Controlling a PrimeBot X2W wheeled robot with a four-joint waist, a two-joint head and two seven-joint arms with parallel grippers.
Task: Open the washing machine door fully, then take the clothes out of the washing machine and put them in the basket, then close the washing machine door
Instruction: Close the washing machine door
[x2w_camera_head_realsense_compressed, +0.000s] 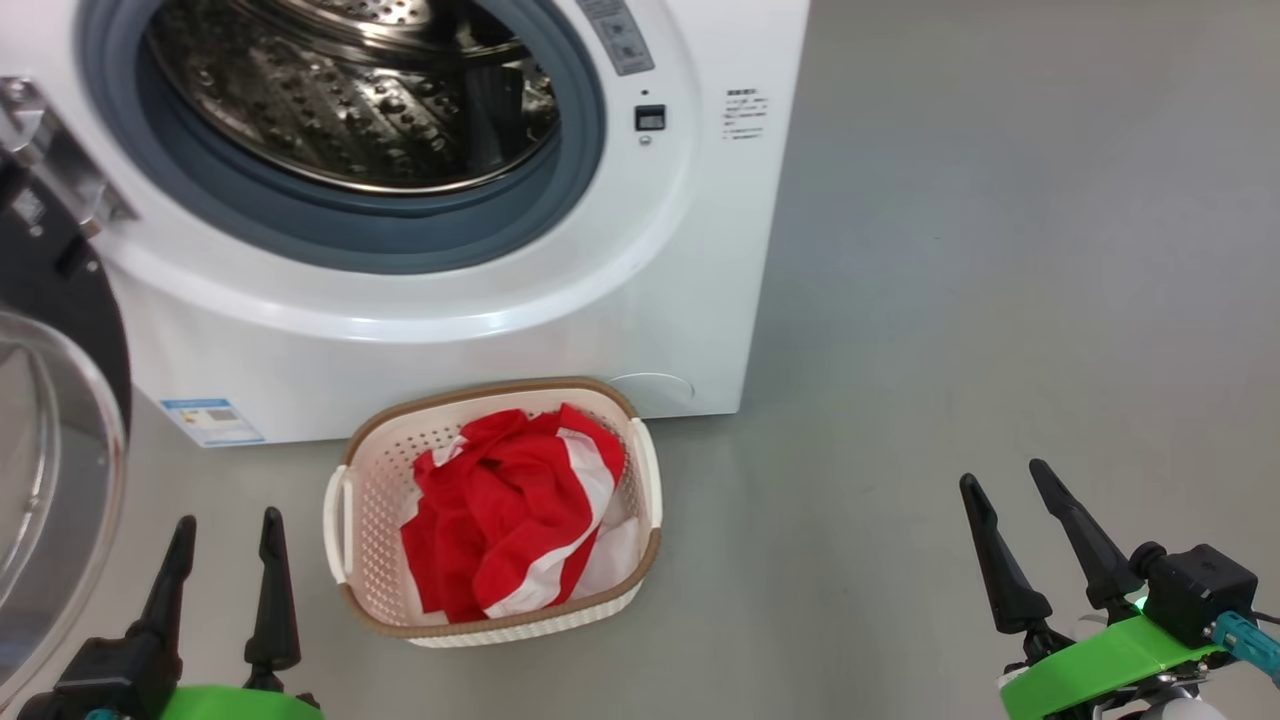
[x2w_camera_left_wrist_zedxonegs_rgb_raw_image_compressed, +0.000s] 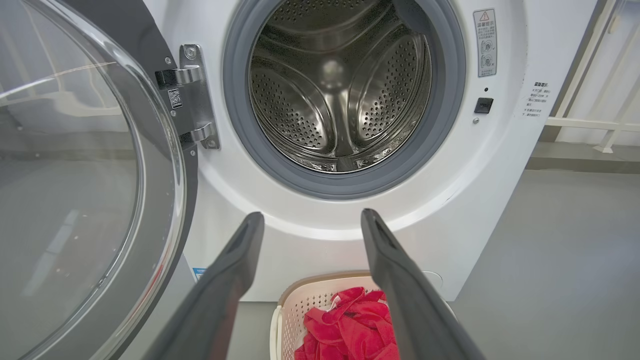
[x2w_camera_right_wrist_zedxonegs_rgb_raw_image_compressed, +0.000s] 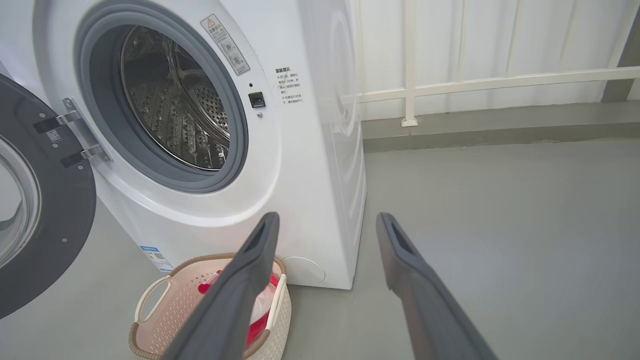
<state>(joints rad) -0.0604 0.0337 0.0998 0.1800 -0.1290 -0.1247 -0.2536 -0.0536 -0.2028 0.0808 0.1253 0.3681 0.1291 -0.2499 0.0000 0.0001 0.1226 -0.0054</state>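
Note:
The white washing machine (x2w_camera_head_realsense_compressed: 640, 300) (x2w_camera_left_wrist_zedxonegs_rgb_raw_image_compressed: 500, 190) (x2w_camera_right_wrist_zedxonegs_rgb_raw_image_compressed: 300, 165) stands with its steel drum bare inside. Its door (x2w_camera_head_realsense_compressed: 50, 470) (x2w_camera_left_wrist_zedxonegs_rgb_raw_image_compressed: 85, 190) (x2w_camera_right_wrist_zedxonegs_rgb_raw_image_compressed: 40, 210), black-rimmed with a clear glass bowl, is swung wide open to the left. On the floor in front sits the cream basket (x2w_camera_head_realsense_compressed: 370, 490) (x2w_camera_left_wrist_zedxonegs_rgb_raw_image_compressed: 310, 305) (x2w_camera_right_wrist_zedxonegs_rgb_raw_image_compressed: 170, 310) holding the red and white clothes (x2w_camera_head_realsense_compressed: 510, 520) (x2w_camera_left_wrist_zedxonegs_rgb_raw_image_compressed: 350, 325) (x2w_camera_right_wrist_zedxonegs_rgb_raw_image_compressed: 257, 325). My left gripper (x2w_camera_head_realsense_compressed: 228, 525) (x2w_camera_left_wrist_zedxonegs_rgb_raw_image_compressed: 307, 217) is open at the lower left, beside the basket. My right gripper (x2w_camera_head_realsense_compressed: 1005, 475) (x2w_camera_right_wrist_zedxonegs_rgb_raw_image_compressed: 327, 217) is open, well right of the basket.
Grey floor (x2w_camera_head_realsense_compressed: 1000, 250) stretches to the right of the machine. A white railing (x2w_camera_right_wrist_zedxonegs_rgb_raw_image_compressed: 500, 80) (x2w_camera_left_wrist_zedxonegs_rgb_raw_image_compressed: 590, 120) and a pale wall stand behind it. The open door juts out at the left, close to my left arm.

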